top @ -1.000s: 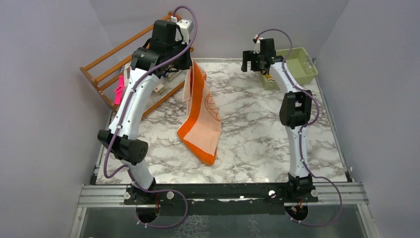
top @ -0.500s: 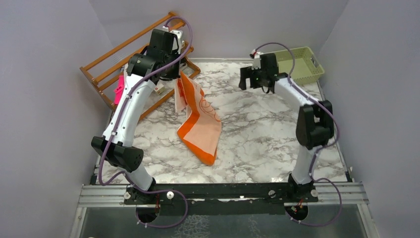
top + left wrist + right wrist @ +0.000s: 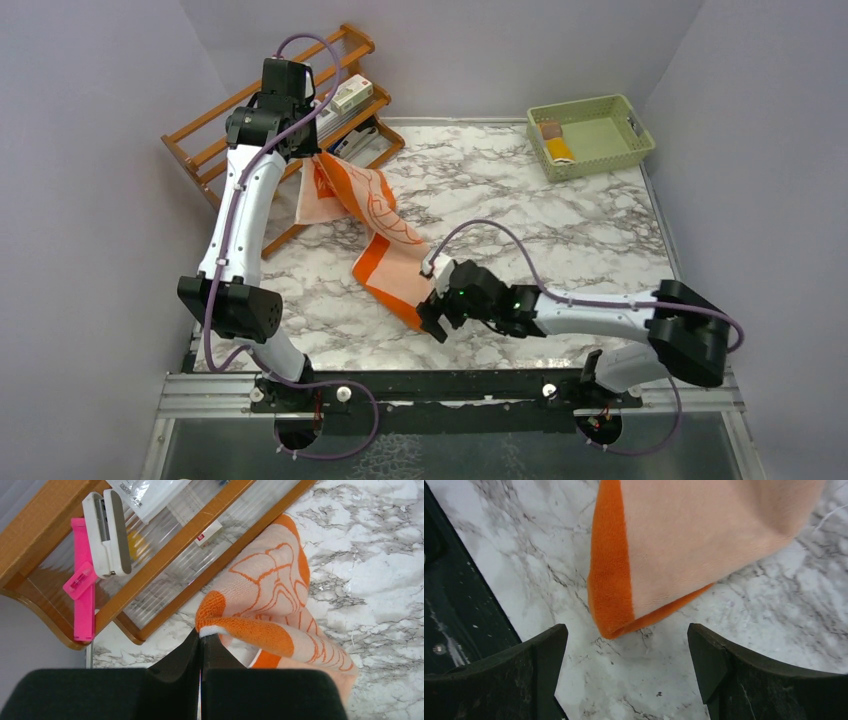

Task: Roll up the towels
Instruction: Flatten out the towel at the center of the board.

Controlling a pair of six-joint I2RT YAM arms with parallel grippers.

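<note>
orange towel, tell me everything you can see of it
The orange towel is soft terry cloth, pale peach with a solid orange border and orange outline drawings. It is unrolled and rumpled. One corner is pinched in the shut left fingers and held up beside the wooden rack; the rest trails down onto the marble table. Its near corner lies doubled over between the open right fingers, which do not touch it.

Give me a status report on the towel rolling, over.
Left gripper shut on orange towel, far corner lifted beside wooden rack. Right gripper open, aimed at near corner. Nothing between.
</note>
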